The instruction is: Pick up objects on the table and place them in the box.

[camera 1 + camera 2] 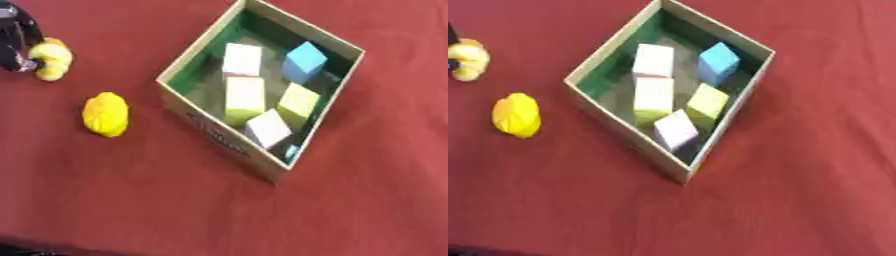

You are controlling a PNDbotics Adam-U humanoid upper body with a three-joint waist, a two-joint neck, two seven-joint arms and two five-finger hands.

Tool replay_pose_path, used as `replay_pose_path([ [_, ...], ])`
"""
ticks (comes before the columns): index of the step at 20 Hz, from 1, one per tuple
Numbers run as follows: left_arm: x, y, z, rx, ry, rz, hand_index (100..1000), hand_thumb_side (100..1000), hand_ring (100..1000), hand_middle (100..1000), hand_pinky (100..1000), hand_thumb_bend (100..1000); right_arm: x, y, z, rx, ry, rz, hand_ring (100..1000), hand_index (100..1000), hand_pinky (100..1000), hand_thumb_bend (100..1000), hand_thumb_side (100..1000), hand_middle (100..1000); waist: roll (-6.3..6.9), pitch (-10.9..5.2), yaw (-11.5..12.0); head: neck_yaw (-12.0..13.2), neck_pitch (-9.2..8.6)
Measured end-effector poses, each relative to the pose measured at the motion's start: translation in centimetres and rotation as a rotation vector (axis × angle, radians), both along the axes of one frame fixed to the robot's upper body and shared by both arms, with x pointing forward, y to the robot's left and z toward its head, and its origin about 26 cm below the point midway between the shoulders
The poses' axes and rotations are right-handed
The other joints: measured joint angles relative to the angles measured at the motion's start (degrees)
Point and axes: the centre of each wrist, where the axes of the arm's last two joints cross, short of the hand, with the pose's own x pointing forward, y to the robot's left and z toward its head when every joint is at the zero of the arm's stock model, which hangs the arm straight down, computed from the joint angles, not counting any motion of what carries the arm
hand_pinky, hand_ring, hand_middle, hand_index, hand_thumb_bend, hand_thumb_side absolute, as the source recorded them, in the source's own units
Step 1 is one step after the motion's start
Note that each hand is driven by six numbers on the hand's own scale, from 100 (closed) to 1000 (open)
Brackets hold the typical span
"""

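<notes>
Red table (350,200) | left hand (17,40) cut off, curled round yellow object (51,59) | box (219,135) holds blocks (245,95)

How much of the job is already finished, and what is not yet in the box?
Done: five blocks lie in the box, among them a blue block. In hand: the left hand is curled round a pale yellow object at the left edge. Left: a yellow object lies on the red table.
</notes>
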Motion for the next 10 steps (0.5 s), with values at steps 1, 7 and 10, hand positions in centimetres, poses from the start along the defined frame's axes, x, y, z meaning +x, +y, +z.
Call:
replay_pose_path([
  [1, 0.09, -0.12, -0.17, 0.007, -0.012, -0.001, 637, 100, 567, 550, 660, 250, 0.00, 0.00, -0.01, 0.003, 0.000, -0.001, 800, 802, 812, 100, 576, 619, -0.02, 0.00, 0.0, 0.0, 0.00],
  [7, 0.47, -0.39, -0.94, 0.023, -0.058, -0.011, 620, 100, 554, 535, 640, 267, -0.03, -0.11, 0.01, 0.017, 0.000, -0.004, 800, 800, 811, 100, 576, 618, 0.17, -0.05, -0.2, 0.0, 0.01],
  [10, 0.54, -0.49, -0.95, 0.027, -0.066, -0.014, 632, 100, 557, 544, 644, 271, -0.03, -0.09, -0.12, 0.025, 0.002, -0.004, 800, 800, 810, 100, 576, 618, 0.24, -0.41, -0.4, 0.0, 0.04],
])
